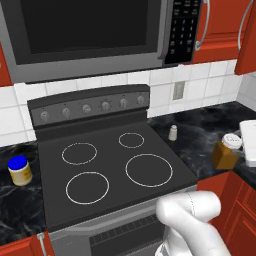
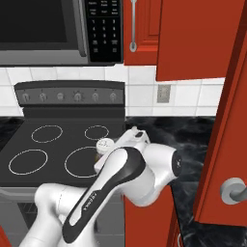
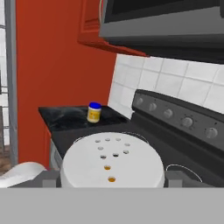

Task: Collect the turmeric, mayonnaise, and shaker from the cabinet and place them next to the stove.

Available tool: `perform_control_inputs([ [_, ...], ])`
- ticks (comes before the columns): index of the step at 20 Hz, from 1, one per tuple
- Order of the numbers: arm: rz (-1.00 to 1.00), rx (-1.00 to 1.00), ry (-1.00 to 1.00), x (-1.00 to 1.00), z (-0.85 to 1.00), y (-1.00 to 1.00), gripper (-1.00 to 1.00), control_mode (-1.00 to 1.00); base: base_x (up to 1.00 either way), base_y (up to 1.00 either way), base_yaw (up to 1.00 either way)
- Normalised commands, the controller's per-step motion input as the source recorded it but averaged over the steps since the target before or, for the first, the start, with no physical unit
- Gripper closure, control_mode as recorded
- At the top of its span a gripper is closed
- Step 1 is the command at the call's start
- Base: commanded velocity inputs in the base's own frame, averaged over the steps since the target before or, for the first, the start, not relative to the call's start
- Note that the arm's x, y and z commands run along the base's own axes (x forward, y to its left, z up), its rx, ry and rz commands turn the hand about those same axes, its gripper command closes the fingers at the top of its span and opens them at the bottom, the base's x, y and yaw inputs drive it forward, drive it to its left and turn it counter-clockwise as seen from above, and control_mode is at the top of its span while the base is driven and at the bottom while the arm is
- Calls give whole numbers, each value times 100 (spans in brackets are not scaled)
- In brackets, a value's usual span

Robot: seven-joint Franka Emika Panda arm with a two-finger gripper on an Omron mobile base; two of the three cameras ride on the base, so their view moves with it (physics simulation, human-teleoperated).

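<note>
The turmeric (image 1: 226, 151), an amber jar with a white perforated lid, hangs tilted over the black counter right of the stove (image 1: 111, 156). My gripper (image 1: 239, 144) is shut on it from the right. In the hand view the turmeric lid (image 3: 111, 162) sits between the grey fingertips (image 3: 47, 178). The arm covers most of the turmeric (image 2: 104, 144) in the right base view. The small pale shaker (image 1: 172, 132) stands on the counter just right of the stove's back corner. The blue-lidded mayonnaise (image 1: 19, 170) (image 3: 93, 112) stands on the counter left of the stove. The red cabinet (image 1: 222, 27) hangs at the upper right.
A black microwave (image 1: 90, 30) hangs low over the stove's knob panel (image 1: 87, 107). An open red cabinet door (image 2: 231, 125) juts out at the right. A wall outlet (image 1: 178, 90) sits on the white tiles behind the shaker. Red base cabinets (image 1: 240, 215) lie below the counter.
</note>
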Motion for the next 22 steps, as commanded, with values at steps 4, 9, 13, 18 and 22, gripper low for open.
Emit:
perform_control_inputs([
  [4,1,0,0,53,-37,-32,100,-100,0,0,0],
  [9,7,0,0,51,-35,-7,100,-100,0,0,0],
  [13,9,-1,0,47,-46,0,100,-100,0,0,0],
  [18,10,0,0,50,-41,0,100,-100,0,0,0],
  [22,6,0,0,48,-26,0,100,-100,0,0,0],
])
